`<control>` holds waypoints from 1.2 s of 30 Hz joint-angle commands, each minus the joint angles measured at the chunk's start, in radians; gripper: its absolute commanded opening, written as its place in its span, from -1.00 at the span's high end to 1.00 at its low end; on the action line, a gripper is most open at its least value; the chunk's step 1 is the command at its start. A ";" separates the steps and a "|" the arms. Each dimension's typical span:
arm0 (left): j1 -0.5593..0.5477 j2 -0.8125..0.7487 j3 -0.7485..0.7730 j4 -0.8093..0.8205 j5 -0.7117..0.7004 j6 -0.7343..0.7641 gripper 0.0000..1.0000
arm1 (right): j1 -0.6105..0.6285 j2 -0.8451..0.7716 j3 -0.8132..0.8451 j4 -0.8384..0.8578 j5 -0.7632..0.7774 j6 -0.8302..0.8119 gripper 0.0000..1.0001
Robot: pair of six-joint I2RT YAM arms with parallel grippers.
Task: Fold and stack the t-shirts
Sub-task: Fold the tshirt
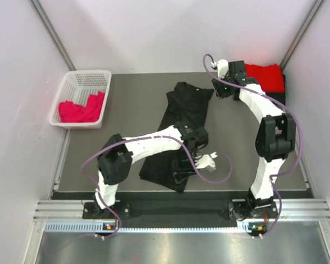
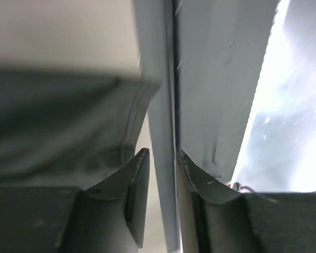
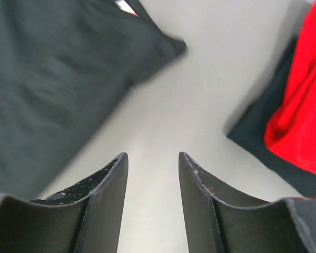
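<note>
The black t-shirt [image 1: 182, 110] is soft, matt cloth. The red t-shirt [image 1: 265, 76] at the far right is cloth too. The basket [image 1: 87, 80] is white plastic. The table [image 1: 132, 110] looks smooth and matt.

Overhead, two wrist closeups; shared black t-shirt [image 1: 184, 107]

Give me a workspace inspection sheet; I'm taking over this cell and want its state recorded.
Surface: grey table, no stains seen.
Job's things: black shirt lies lengthwise at centre, partly folded; red shirt folded atop dark shirt, far right corner; pink shirt crumpled in basket.
Clutter: the basket, far left; nothing else seen.
Grippers: left gripper nearly closed, empty, beside the black shirt's near right edge; right gripper open, empty, over the table between black shirt and red shirt.
Cables: purple cables along both arms; the left one loops over the table.
Surroundings: white walls, metal rail at near edge.
</note>
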 commanded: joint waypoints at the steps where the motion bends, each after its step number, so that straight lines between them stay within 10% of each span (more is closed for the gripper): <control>1: 0.049 -0.070 -0.166 0.124 -0.076 -0.005 0.38 | 0.055 -0.013 -0.031 0.015 -0.090 0.065 0.12; 18: 0.103 0.062 -0.271 0.299 -0.043 0.003 0.42 | 0.098 0.340 0.299 0.062 -0.028 0.020 0.13; 36: 0.058 0.411 0.187 0.181 0.069 -0.012 0.44 | 0.110 0.711 0.782 0.002 0.051 -0.129 0.16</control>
